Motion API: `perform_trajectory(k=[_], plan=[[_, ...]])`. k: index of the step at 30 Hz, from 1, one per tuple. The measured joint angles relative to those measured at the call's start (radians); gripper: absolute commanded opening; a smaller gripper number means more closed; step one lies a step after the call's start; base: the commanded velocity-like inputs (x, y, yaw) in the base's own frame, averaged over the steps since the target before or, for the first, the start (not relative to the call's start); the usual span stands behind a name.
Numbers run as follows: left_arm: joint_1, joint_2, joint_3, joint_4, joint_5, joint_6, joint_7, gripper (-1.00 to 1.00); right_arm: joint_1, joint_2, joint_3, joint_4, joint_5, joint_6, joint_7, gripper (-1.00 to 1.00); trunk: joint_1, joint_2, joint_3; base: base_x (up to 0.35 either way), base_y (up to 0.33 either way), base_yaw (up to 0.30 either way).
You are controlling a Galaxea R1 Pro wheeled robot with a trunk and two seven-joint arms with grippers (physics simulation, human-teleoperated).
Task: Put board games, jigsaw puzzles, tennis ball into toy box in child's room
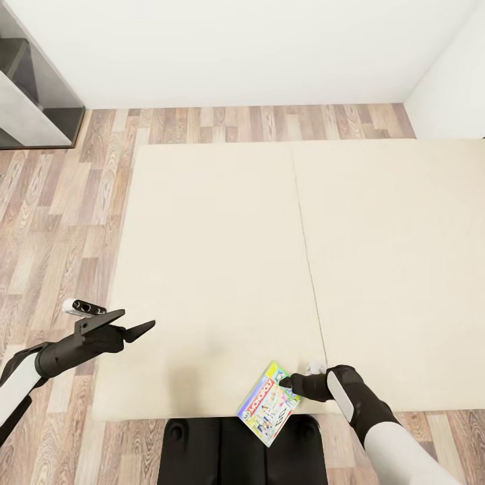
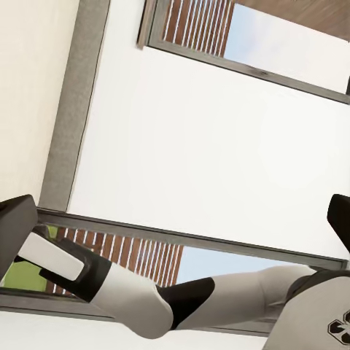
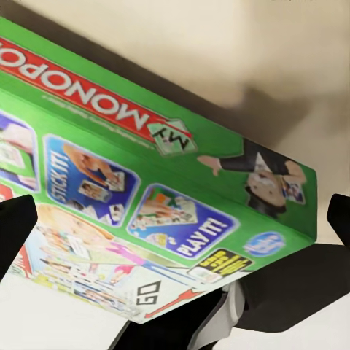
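Head view, lower centre: the Monopoly box (image 1: 269, 403) lies tilted at the near edge of the bed (image 1: 215, 269), its lower corner overhanging the robot's dark base (image 1: 202, 451). The right gripper (image 1: 288, 384), at the lower right of the frame, touches the box's upper right edge; whether its fingers are clamped on the box cannot be told from this view. In the right wrist view the Monopoly box (image 3: 146, 189) lies close before the camera, with dark fingertips (image 3: 14, 226) at either frame edge, apart from each other. At lower left of the head view the left gripper (image 1: 138, 323) hangs with its fingers spread, grasping nothing, over the mattress's left edge. Beyond the mattress, wood floor (image 1: 67, 202), then a white wall (image 1: 236, 47).
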Motion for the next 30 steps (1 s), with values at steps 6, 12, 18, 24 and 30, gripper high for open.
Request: perform_trajectory(k=[6, 12, 18, 24, 30], plan=[[0.0, 0.0, 0.0, 0.001, 0.0, 0.0, 0.0, 1.0, 0.0, -0.001, 0.0, 0.001, -0.001, 0.0, -0.001, 1.0, 0.0, 0.0, 0.0, 0.0, 0.0, 0.0], [0.0, 0.0, 0.0, 0.0, 0.0, 0.0, 0.0, 1.0, 0.0, 0.001, 0.0, 0.002, -0.001, 0.0, 0.0, 1.0, 0.0, 0.0, 0.0, 0.0, 0.0, 0.0], [0.0, 0.0, 0.0, 0.001, 0.0, 0.0, 0.0, 1.0, 0.0, 0.002, 0.0, 0.002, -0.005, 0.001, 0.008, 1.0, 0.0, 0.0, 0.0, 0.0, 0.0, 0.0], [0.0, 0.0, 0.0, 0.0, 0.0, 0.0, 0.0, 1.0, 0.0, 0.002, 0.0, 0.002, -0.012, 0.002, 0.013, 1.0, 0.0, 0.0, 0.0, 0.0, 0.0, 0.0], [0.0, 0.001, 0.0, 0.0, 0.0, 0.0, -0.001, 1.0, 0.0, 0.002, 0.0, 0.002, -0.014, 0.002, 0.015, 1.0, 0.0, 0.0, 0.0, 0.0, 0.0, 0.0]])
